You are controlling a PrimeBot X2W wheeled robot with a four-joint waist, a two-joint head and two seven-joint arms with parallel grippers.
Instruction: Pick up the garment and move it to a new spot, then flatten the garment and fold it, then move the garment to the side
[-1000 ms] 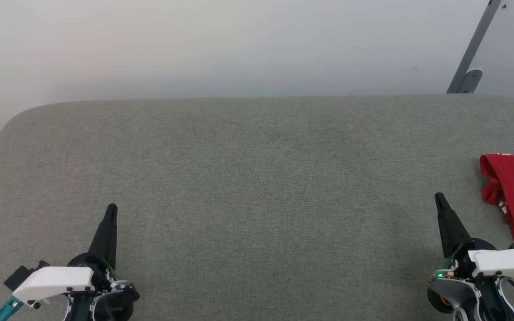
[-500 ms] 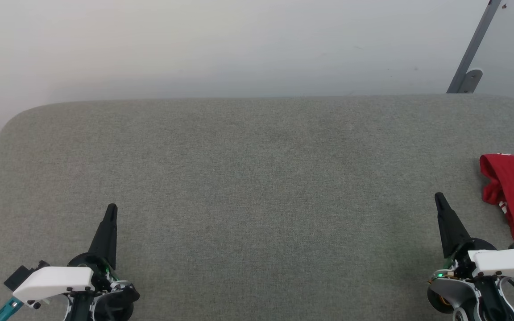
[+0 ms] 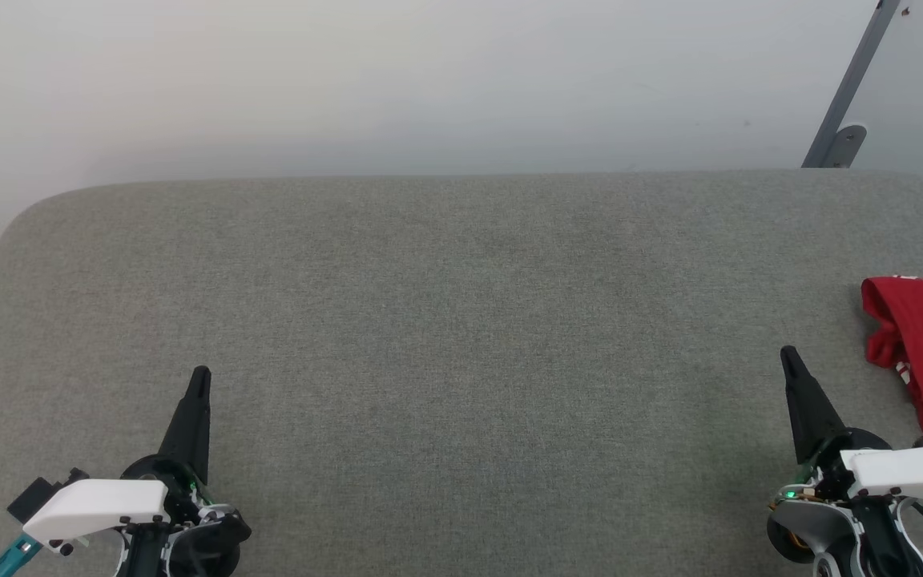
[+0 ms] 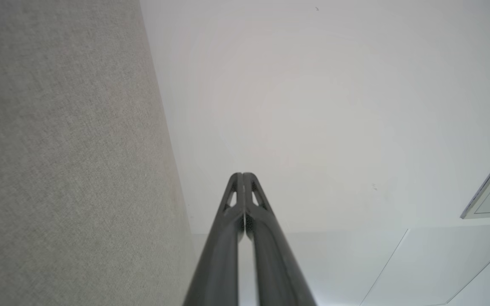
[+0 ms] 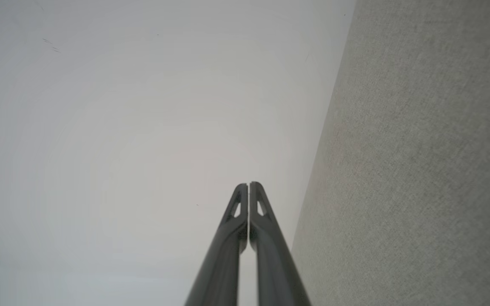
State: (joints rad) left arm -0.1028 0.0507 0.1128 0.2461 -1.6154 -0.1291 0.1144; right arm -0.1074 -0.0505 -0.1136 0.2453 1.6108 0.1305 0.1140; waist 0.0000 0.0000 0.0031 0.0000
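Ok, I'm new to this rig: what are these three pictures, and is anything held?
The wide picture is from the robot's head, looking down on a grey padded surface. The two dark spikes at the bottom are its left hand and right hand. The other two pictures come from each wrist, looking along that hand's closed fingers. Both hands are shut and empty. The red garment lies bunched at the surface's right edge, clear of both hands.

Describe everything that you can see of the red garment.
The garment is soft red cloth with white stripe trim near its lower end. It lies bunched in loose folds at the far right of the grey fabric surface, partly cut off by the picture's edge. In view, only the surface touches it; the right gripper stands apart.
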